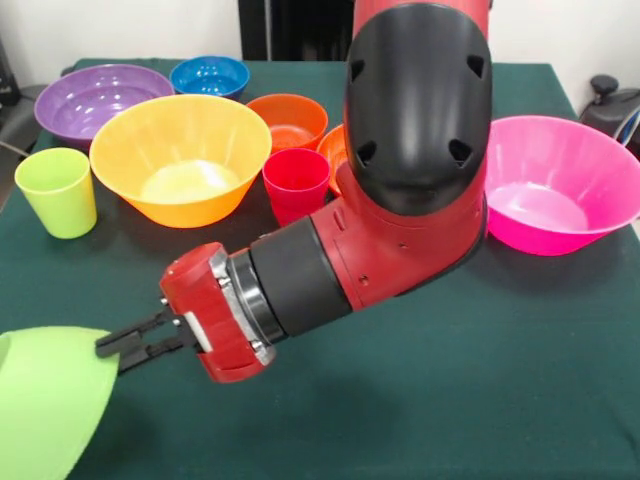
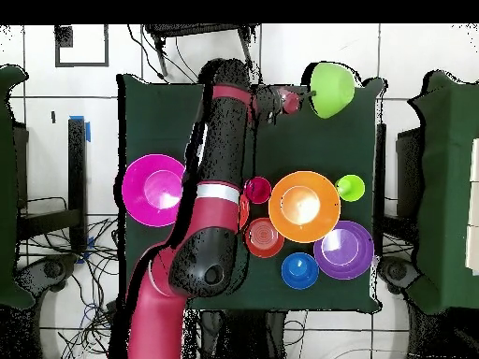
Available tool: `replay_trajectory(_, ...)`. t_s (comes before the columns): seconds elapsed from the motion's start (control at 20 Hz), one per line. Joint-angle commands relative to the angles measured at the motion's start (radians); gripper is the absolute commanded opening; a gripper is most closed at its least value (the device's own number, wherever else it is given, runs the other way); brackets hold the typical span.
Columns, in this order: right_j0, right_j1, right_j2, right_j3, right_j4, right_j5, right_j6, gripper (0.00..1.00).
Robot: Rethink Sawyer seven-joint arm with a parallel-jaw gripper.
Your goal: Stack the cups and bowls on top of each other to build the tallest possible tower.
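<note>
Lime green bowl (image 1: 45,400) whole only overhead, at hand (image 1: 112,350).

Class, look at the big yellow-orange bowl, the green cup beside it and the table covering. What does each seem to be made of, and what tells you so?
Yellow-orange bowl: probably glossy plastic; light glows through its thin wall and its floor shines.
Green cup: likely smooth plastic; even colour, soft sheen.
Table covering: looks like matte dark green cloth or felt; no reflections.
</note>
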Motion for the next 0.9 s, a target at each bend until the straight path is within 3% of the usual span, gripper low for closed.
replay_trajectory(0.05,0.032,0.103,0.231,-0.014,0.147,-0.138,0.383,0.00)
replay_trajectory(0.5,0.063,0.014,0.382,0.120,0.157,-0.357,0.481,0.00)
replay_trajectory(0.7,0.086,-0.032,0.395,0.204,0.165,-0.404,0.520,0.00)
replay_trajectory(0.9,0.106,-0.036,0.378,0.232,0.171,-0.402,0.576,0.00)
